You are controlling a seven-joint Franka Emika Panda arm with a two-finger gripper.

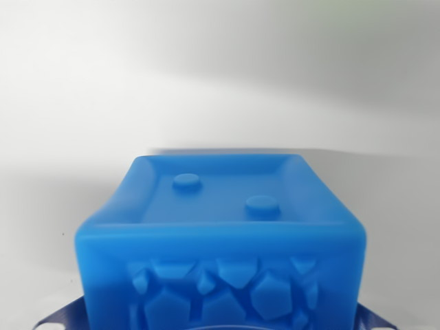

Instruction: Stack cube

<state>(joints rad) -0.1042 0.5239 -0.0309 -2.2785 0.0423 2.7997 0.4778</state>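
Nearest to my camera, at the bottom edge of the wrist view, 2 small dark blue tabs poke out on either side of the blue cube (223, 237): one at the wrist view's left (60, 316) and one at the wrist view's right (368, 317). I take these for parts of my gripper (220, 323), but my fingertips are out of sight, so I cannot tell how wide I stand or whether I am pressing on the cube at all.

The cube fills the lower half of the frame, centred and very close. Its near face carries a raised pattern of angular, stone-like facets. Its top is a shallow recessed panel with a raised rim and 2 round studs, one toward the wrist view's left (186, 181) and one further right and nearer me (262, 203). It sits square to my view, not tilted.

Beyond it lies a plain white tabletop (220, 89) with soft grey shadow across the upper right and a faint green tint at the top edge, right of centre. No second cube shows here, so I cannot say where the stacking target is.

My judgement is that I am at the grasp or carry stage. To do it well I should keep the cube centred between my fingers, hold its sides flat and parallel so it does not twist, lift straight up, and only travel once it is clear of the table. When placing, I should line up the edges and lower gently before letting go.
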